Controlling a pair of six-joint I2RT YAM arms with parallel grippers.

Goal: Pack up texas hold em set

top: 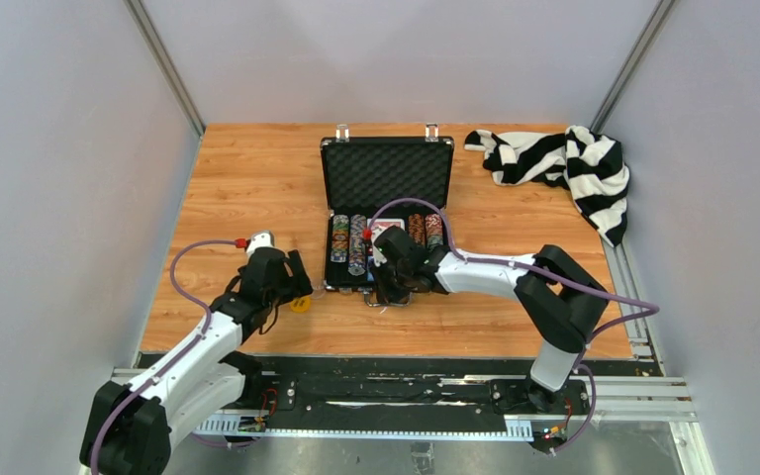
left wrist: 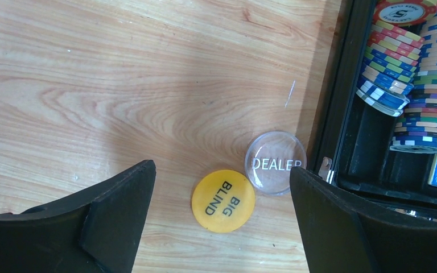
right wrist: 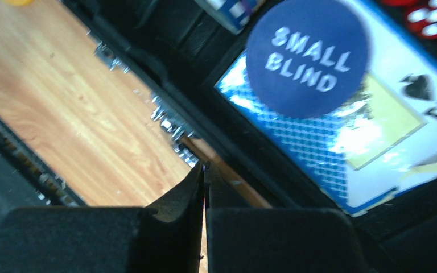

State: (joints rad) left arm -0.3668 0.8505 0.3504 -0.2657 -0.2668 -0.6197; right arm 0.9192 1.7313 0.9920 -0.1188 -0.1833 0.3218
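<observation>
Wooden tabletop (top: 257,198) between grey walls (top: 59,148) bears the open black briefcase (top: 386,173).

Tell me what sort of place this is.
Probably a robotics lab test cell, not a home: plain grey panel walls enclose a light wooden tabletop, and two white-and-black robot arms are bolted to a black metal rail.
</observation>
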